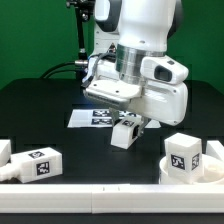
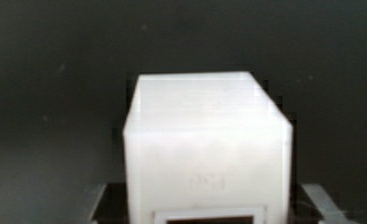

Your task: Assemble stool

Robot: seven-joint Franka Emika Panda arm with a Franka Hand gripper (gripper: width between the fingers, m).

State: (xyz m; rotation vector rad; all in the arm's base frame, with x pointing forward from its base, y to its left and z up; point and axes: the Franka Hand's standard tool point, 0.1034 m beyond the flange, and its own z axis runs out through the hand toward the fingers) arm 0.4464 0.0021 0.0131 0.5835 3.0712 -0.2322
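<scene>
In the exterior view my gripper [image 1: 129,122] is shut on a white stool leg [image 1: 124,134], a stubby block held low over the black table in front of the marker board [image 1: 92,117]. The wrist view is filled by that leg [image 2: 201,130], with dark fingers [image 2: 105,203] on either side of it. A second leg [image 1: 37,162] with a black-and-white tag lies at the exterior view's lower left. A third tagged leg [image 1: 185,153] stands on the round seat disc [image 1: 178,176] at the lower right. I cannot tell whether the held leg touches the table.
A white ledge [image 1: 100,196] runs along the table's near edge. The robot's large white body [image 1: 150,60] and black cables [image 1: 70,45] rise behind the work area, against a green backdrop.
</scene>
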